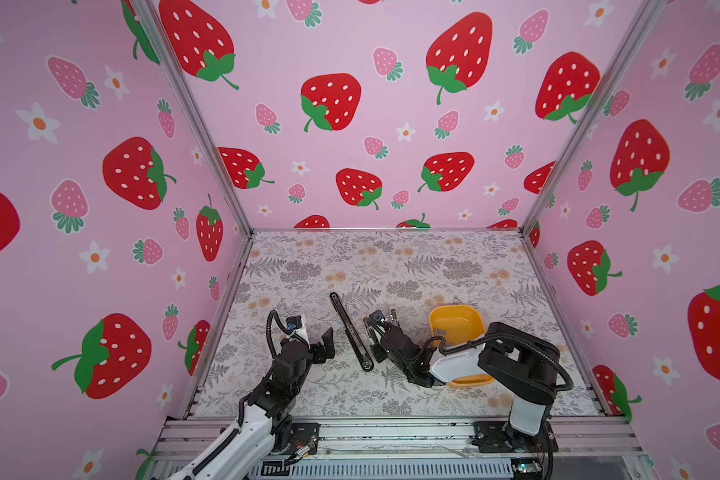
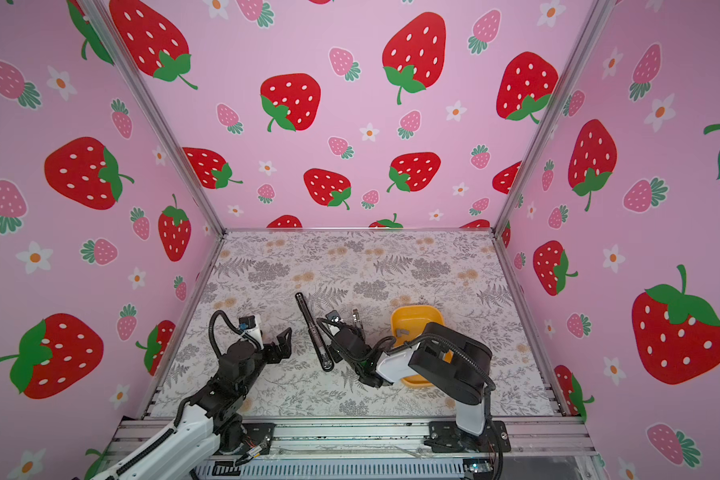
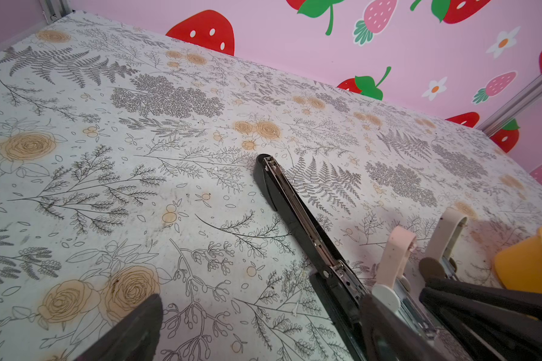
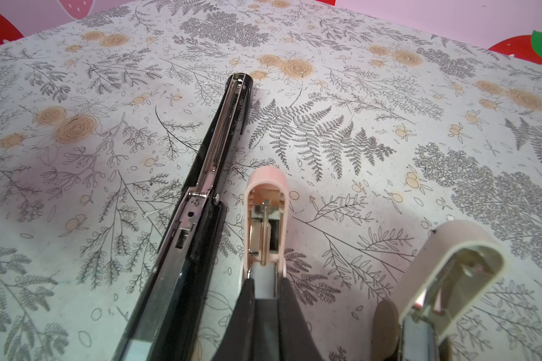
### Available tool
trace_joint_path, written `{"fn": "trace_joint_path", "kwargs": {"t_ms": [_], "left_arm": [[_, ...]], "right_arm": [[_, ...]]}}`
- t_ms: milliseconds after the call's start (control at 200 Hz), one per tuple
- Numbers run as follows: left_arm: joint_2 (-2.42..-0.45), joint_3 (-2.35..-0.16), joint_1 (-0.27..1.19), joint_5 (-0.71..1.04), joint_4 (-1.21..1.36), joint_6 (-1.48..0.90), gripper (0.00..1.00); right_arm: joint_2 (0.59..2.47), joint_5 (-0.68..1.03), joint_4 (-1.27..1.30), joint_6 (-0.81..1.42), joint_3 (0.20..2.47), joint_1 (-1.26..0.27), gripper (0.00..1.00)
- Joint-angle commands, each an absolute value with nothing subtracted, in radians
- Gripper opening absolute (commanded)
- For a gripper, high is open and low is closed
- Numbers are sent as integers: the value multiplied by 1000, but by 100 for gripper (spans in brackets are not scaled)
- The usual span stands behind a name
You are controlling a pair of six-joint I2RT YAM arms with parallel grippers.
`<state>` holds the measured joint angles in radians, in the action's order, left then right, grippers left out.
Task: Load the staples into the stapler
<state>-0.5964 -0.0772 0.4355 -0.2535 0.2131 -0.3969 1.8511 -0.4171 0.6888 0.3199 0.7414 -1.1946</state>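
Note:
Three staplers lie opened flat side by side: a long black stapler [image 1: 350, 332] [image 4: 213, 156], a pink stapler [image 4: 265, 193] [image 3: 396, 250] and a beige stapler [image 4: 457, 250] [image 3: 448, 231]. My right gripper [image 1: 373, 338] [image 4: 266, 293] is shut on a grey strip of staples [image 4: 265, 286], held right over the pink stapler's metal channel. More grey staples [image 1: 440, 332] lie in the yellow bowl [image 1: 456, 320]. My left gripper [image 1: 328, 343] [image 3: 263, 325] stands open and holds nothing, just left of the black stapler's near end.
The yellow bowl [image 2: 416, 316] sits right of the staplers, partly under my right arm. Pink strawberry walls close in the floral mat [image 1: 391, 266] on three sides. An aluminium rail [image 1: 391, 432] runs along the front edge.

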Motion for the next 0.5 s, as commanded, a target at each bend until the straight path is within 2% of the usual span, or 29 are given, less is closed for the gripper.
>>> {"fn": "trace_joint_path", "kwargs": {"t_ms": [0, 495], "left_arm": [[-595, -105, 432, -265, 237, -402, 99], [-595, -106, 431, -264, 238, -403, 99]], "right_arm": [[1874, -405, 706, 319, 752, -1189, 7], [1888, -390, 714, 323, 755, -1187, 7]]}}
